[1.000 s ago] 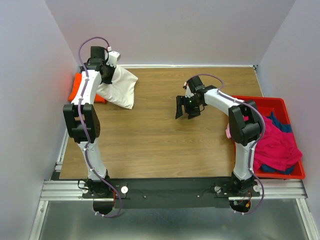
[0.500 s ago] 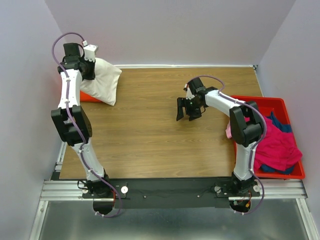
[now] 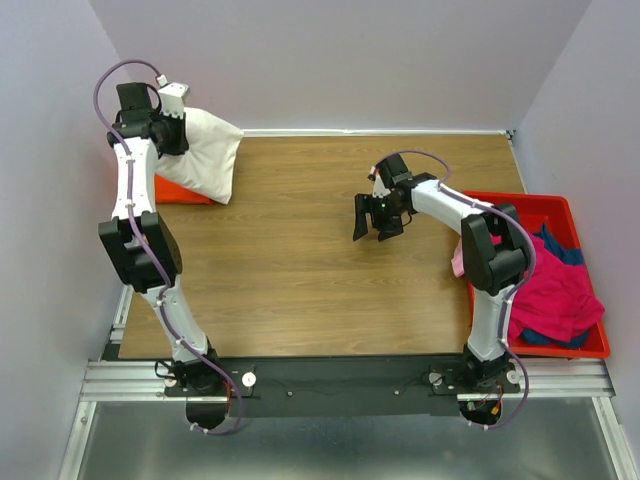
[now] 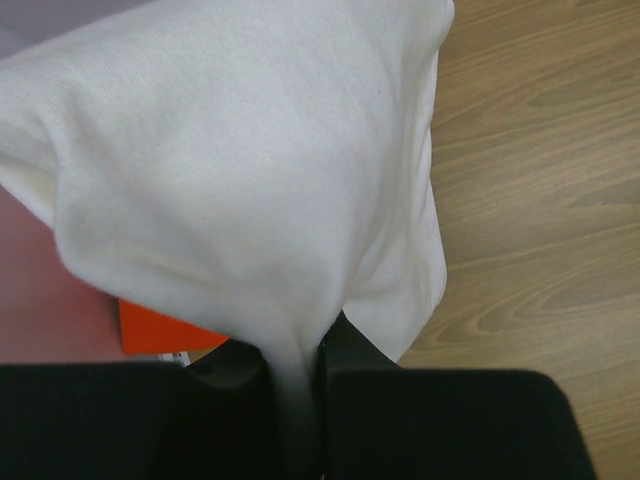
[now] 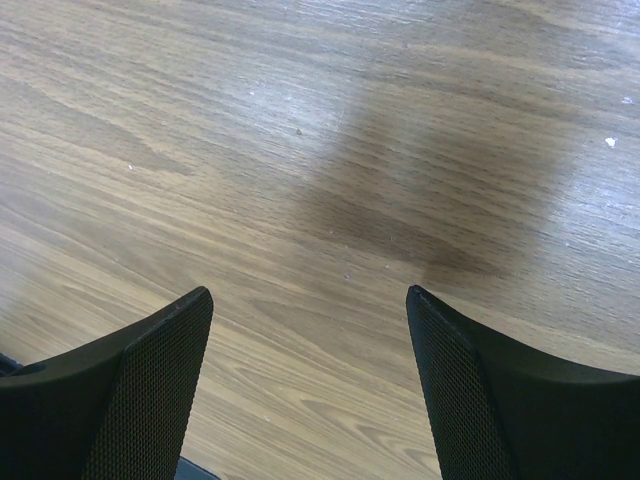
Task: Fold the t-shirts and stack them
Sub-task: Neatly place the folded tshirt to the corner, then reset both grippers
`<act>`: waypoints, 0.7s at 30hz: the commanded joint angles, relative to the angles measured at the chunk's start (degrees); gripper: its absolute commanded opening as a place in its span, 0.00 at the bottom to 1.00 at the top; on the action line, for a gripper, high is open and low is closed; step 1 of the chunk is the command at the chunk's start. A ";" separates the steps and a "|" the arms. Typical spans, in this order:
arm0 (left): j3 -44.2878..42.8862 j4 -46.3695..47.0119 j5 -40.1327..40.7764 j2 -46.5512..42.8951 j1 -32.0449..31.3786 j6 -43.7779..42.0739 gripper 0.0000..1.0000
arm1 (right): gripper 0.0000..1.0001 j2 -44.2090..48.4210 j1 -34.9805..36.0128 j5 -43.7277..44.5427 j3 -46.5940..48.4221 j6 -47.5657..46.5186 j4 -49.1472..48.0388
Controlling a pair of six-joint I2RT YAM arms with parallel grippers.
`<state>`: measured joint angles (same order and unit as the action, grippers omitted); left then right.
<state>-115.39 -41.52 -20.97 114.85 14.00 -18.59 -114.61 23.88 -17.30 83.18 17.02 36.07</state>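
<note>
Pillow-shaped, fine-knit cream-white t-shirt (image 4: 250, 180) in the left tool (image 4: 292, 365)

hanging t-shirt (image 3: 205, 155): cream-white
t-shirt beneath it (image 3: 178, 191): bright orange
top t-shirt in bin (image 3: 555, 290): magenta
bin (image 3: 530, 199): red
surface (image 3: 300, 270): brown wood grain
right fingers (image 5: 150, 390): black, fine mesh pattern

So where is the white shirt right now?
In the top view the cream-white shirt is at the far left corner of the table, pinched by the left gripper and partly covering the orange shirt.
</note>
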 commanded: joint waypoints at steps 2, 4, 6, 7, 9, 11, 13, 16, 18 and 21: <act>-1.85 2.84 -2.93 -3.49 2.26 0.83 0.00 | 0.85 1.76 -0.06 -1.24 -0.74 0.74 0.93; -1.68 2.93 -3.28 -3.84 2.61 0.84 0.00 | 0.85 1.58 -0.15 -1.51 -0.56 0.83 0.93; -1.50 2.85 -3.64 -3.75 2.96 0.92 0.00 | 0.84 1.32 -0.06 -1.68 -0.39 0.83 0.93; -1.50 2.85 -3.64 -3.67 3.05 1.01 0.00 | 0.84 1.23 -0.06 -1.77 -0.38 0.83 0.93; -1.59 2.85 -3.29 -3.40 3.23 0.92 0.00 | 0.84 1.14 -0.06 -1.86 -0.21 0.74 0.93; -1.68 2.93 -3.37 -3.05 3.58 0.92 0.00 | 0.84 1.14 -0.06 -1.86 -0.21 0.65 1.01; -1.94 2.93 -3.46 -2.44 3.84 0.92 0.00 | 0.84 1.14 -0.15 -1.77 -0.21 0.56 1.10; -2.29 2.93 -3.03 -0.86 4.02 1.27 0.00 | 0.84 1.05 -0.06 -1.95 -0.30 0.39 1.19; -2.64 2.93 -1.02 0.46 4.11 1.89 0.00 | 0.84 1.05 -0.06 -1.95 -0.21 0.21 1.28; -3.87 3.37 4.50 2.39 4.37 3.90 0.05 | 0.84 1.40 -0.15 -1.60 -0.03 -0.05 1.37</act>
<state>-115.94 -41.21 -21.82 115.26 17.37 -17.34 -114.61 23.88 -17.74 83.13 17.12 36.14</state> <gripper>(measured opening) 0.170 0.846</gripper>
